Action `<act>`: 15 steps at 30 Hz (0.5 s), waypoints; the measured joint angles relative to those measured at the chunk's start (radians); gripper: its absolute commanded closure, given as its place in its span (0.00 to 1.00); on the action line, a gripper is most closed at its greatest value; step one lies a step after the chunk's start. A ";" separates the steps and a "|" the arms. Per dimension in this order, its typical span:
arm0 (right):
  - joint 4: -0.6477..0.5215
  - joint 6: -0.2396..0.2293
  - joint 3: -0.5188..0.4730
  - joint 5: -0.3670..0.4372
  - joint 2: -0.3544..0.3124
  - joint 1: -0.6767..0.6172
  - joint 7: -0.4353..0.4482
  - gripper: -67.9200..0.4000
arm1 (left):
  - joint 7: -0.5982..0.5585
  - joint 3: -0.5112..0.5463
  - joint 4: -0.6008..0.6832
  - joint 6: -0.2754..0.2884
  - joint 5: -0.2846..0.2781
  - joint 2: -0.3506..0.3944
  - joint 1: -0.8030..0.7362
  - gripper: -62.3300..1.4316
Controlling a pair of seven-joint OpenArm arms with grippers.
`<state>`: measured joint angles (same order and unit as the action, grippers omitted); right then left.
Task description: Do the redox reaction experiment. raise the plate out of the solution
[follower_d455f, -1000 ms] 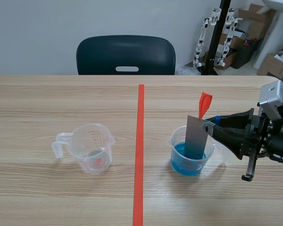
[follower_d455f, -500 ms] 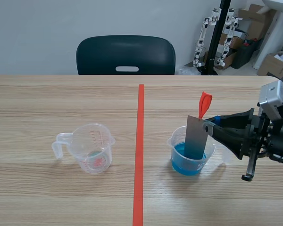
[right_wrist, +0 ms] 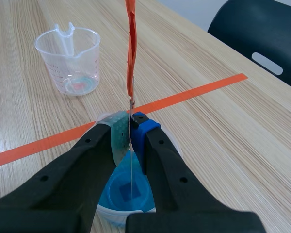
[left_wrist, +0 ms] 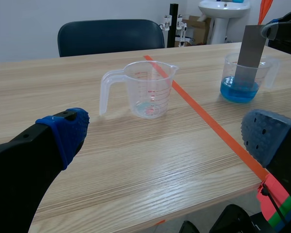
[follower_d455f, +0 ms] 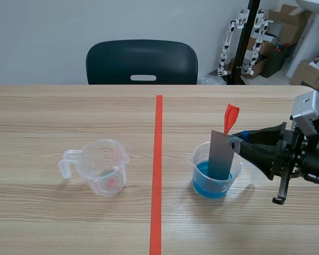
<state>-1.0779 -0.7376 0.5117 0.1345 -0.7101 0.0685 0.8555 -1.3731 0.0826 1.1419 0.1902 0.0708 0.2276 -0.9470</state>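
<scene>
Scene view: right gripper (follower_d455f: 235, 144) clamped on the grey plate (follower_d455f: 221, 156), whose lower end stands in blue solution (follower_d455f: 204, 186) inside the beaker (follower_d455f: 237, 170); position unchanged from a second ago. Left gripper (left_wrist: 167, 133): fingers spread wide, holding nothing.

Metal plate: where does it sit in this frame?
In the scene view the plate stands in the beaker of blue solution, right of the red tape line, its upper edge pinched by the right gripper.
</scene>
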 measured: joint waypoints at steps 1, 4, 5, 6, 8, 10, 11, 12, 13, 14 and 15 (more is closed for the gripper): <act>0.000 0.000 0.000 0.000 -0.002 0.000 0.000 0.98 | 0.000 0.000 0.000 0.000 0.000 0.000 0.000 0.00; 0.000 0.000 0.000 0.000 -0.012 0.000 0.000 0.98 | 0.000 0.000 0.000 0.000 0.000 0.000 0.000 0.00; 0.000 0.000 0.000 0.000 -0.016 0.000 0.000 0.98 | 0.000 0.000 0.000 0.000 0.000 0.000 0.000 0.00; 0.000 0.000 0.000 0.000 -0.017 0.000 0.000 0.98 | 0.000 0.000 0.000 0.000 0.000 0.000 0.000 0.00; 0.000 0.000 0.000 0.000 -0.018 0.000 0.000 0.98 | 0.000 0.000 0.000 0.000 0.000 0.000 0.000 0.00; 0.000 0.000 0.000 0.000 -0.018 0.000 0.001 0.98 | -0.014 0.000 0.000 0.000 0.001 0.003 0.000 0.00; 0.000 0.000 0.000 0.000 -0.019 0.000 0.002 0.98 | -0.030 0.000 0.000 0.000 0.004 0.006 0.000 0.00; 0.000 0.000 0.000 0.000 -0.020 0.000 0.005 0.98 | -0.038 0.000 0.003 0.000 0.005 0.011 0.000 0.00; 0.000 0.000 0.000 0.000 -0.023 0.000 0.005 0.98 | -0.038 0.000 0.008 0.000 0.005 0.016 0.000 0.00; -0.003 0.000 0.000 0.000 -0.027 0.000 0.005 0.98 | -0.037 0.000 0.015 0.000 0.005 0.024 0.000 0.00; -0.007 0.000 0.000 0.000 -0.032 0.000 0.004 0.98 | -0.037 0.000 0.024 0.002 0.008 0.032 0.000 0.00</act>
<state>-1.0847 -0.7376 0.5117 0.1341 -0.7422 0.0685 0.8597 -1.4097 0.0826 1.1664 0.1925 0.0784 0.2600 -0.9474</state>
